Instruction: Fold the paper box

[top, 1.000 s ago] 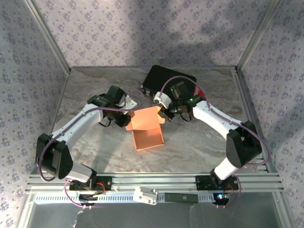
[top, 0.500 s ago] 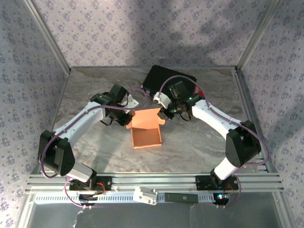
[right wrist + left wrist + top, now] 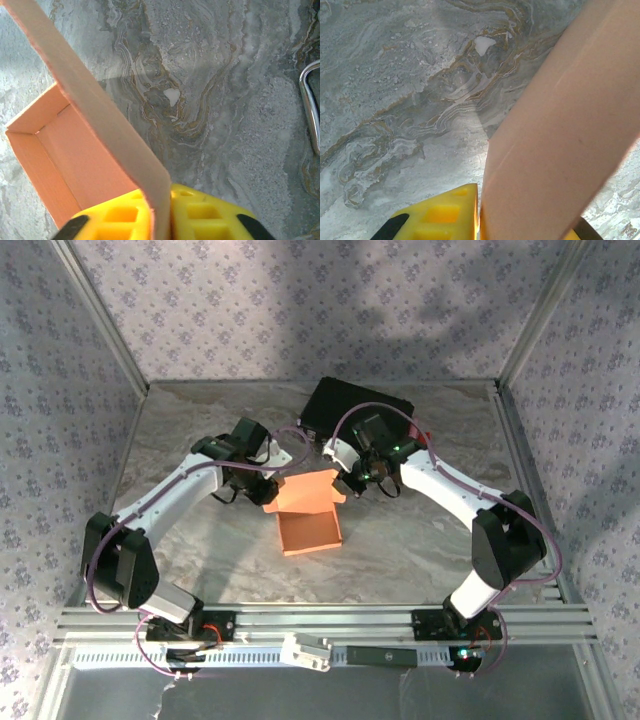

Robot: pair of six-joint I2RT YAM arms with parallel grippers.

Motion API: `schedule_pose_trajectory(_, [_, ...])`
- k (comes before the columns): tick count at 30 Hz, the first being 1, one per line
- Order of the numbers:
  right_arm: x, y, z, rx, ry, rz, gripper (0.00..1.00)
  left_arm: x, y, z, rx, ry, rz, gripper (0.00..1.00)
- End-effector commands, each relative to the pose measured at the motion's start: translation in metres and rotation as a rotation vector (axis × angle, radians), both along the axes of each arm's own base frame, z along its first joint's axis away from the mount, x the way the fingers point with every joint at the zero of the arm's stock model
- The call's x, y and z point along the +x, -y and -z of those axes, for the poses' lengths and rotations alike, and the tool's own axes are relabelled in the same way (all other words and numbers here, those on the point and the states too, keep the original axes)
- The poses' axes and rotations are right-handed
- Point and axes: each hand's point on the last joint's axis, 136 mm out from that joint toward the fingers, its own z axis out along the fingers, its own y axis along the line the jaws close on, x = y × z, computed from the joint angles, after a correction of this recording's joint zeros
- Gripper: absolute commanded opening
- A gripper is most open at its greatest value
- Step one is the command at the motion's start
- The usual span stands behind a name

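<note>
The salmon-pink paper box (image 3: 310,532) sits mid-table as an open tray, its lid flap (image 3: 305,492) standing up at the far side. My left gripper (image 3: 268,490) is shut on the flap's left edge. In the left wrist view the pink card (image 3: 565,135) runs between the yellow fingers (image 3: 440,212) of that gripper (image 3: 482,222). My right gripper (image 3: 345,483) is shut on the flap's right edge. The right wrist view shows the thin card (image 3: 100,105) pinched at the gripper (image 3: 162,215), with the tray's inside (image 3: 65,150) to the left.
A black hard case (image 3: 350,405) lies at the back, just behind the right wrist; its metal latch (image 3: 310,110) shows at the right edge of the right wrist view. Marbled table (image 3: 200,550) surrounds the box, with patterned walls on three sides.
The box has hardly moved, turning only a touch squarer with the table. Both grippers stayed on the flap, moving only a little.
</note>
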Motion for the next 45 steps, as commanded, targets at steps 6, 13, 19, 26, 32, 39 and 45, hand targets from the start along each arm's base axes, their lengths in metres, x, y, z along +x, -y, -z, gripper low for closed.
schedule_pose_trajectory(6, [-0.003, -0.002, 0.001, 0.000, -0.026, 0.006, 0.09, -0.013, -0.004, -0.004, 0.008, -0.023, 0.009, 0.32])
schedule_pose_trajectory(13, [-0.006, -0.003, 0.004, -0.003, -0.032, 0.006, 0.12, -0.019, -0.011, 0.004, 0.029, -0.034, 0.002, 0.33])
schedule_pose_trajectory(19, [-0.005, -0.003, 0.006, -0.008, -0.031, 0.009, 0.10, -0.017, -0.011, 0.007, 0.017, -0.036, -0.005, 0.25])
schedule_pose_trajectory(26, [-0.004, -0.004, 0.004, -0.008, -0.027, 0.031, 0.00, -0.006, -0.004, 0.000, -0.021, -0.023, -0.072, 0.11])
schedule_pose_trajectory(32, [0.005, -0.009, -0.003, 0.030, -0.038, 0.153, 0.00, 0.012, 0.006, -0.008, -0.045, -0.020, -0.228, 0.04])
schedule_pose_trajectory(39, [0.020, -0.023, -0.006, -0.001, 0.004, 0.354, 0.00, 0.037, 0.015, -0.012, -0.032, -0.004, -0.392, 0.03])
schedule_pose_trajectory(45, [0.042, -0.033, -0.023, 0.106, 0.024, 0.564, 0.00, 0.056, 0.020, -0.014, -0.083, 0.035, -0.498, 0.03])
